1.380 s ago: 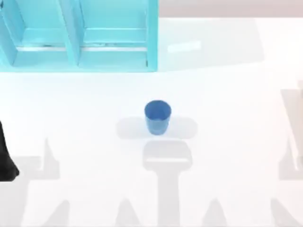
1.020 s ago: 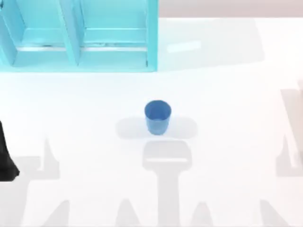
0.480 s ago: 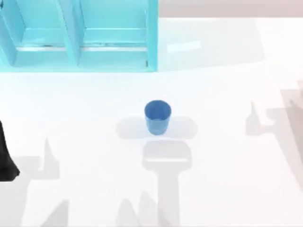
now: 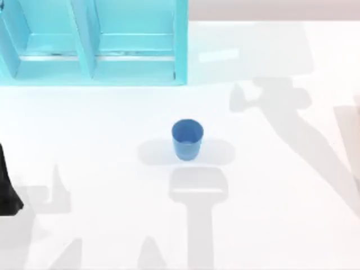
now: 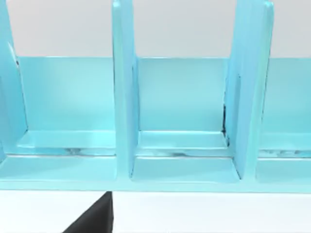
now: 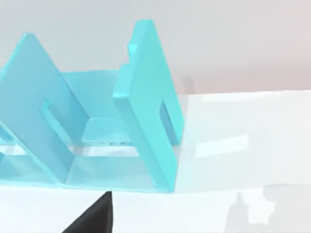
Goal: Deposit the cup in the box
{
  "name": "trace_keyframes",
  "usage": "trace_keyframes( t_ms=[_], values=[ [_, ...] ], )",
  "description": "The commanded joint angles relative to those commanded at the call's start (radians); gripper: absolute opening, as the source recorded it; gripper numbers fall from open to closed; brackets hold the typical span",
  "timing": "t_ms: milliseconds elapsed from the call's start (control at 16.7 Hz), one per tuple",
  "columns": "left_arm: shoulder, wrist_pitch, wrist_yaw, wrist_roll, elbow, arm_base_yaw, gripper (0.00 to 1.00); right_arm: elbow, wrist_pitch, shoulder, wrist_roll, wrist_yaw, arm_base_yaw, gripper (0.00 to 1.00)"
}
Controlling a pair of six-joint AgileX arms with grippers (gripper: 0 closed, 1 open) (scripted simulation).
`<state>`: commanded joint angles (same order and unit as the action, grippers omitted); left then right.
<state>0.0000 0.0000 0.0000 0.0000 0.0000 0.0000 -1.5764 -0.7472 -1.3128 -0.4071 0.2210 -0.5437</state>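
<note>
from above, the cup [image 4: 187, 138] stands upright and alone near the middle of the white desk [image 4: 281, 214], its round mouth facing up and nothing visible inside it. the box [image 4: 93, 42] sits at the far left of the desk, well apart from the cup; it is a light blue open-fronted piece split by upright dividers into compartments, and those i can see hold nothing. my left arm [image 4: 7, 185] is a dark shape parked at the left edge, and the shadow of my right arm falls across the desk on the right, so i judge the step in hand to be the reach for the cup, not yet a grasp. to do it well i would come down with my fingers either side of the tapered wall, close below the rim so it cannot slip, keep it upright on the way, and set it down inside one compartment clear of the dividers. in the left wrist view the box faces me with its dividers upright and its floors bare; a dark sliver of my left end effector [image 5: 95, 218] shows, and i cannot tell whether its fingers are apart or together. in the right wrist view the box stands at an angle, and the same goes for my right end effector [image 6: 95, 218].
</note>
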Motion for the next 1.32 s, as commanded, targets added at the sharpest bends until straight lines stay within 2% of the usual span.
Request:
trace_keyframes(
  t_ms=[300,660,1020,1320],
  values=[
    [0.000,0.000,0.000,0.000,0.000,0.000,1.00,-0.377,-0.229,-0.392,-0.127,0.009,-0.114,1.00],
    [0.000,0.000,0.000,0.000,0.000,0.000,1.00,-0.691,-0.482,-0.802,-0.263,-0.025,-0.185,1.00],
    [0.000,0.000,0.000,0.000,0.000,0.000,1.00,-0.894,-0.668,-1.092,-0.357,-0.064,-0.220,1.00],
    [0.000,0.000,0.000,0.000,0.000,0.000,1.00,-0.972,-0.731,-1.189,-0.387,-0.071,-0.237,1.00]
  ],
)
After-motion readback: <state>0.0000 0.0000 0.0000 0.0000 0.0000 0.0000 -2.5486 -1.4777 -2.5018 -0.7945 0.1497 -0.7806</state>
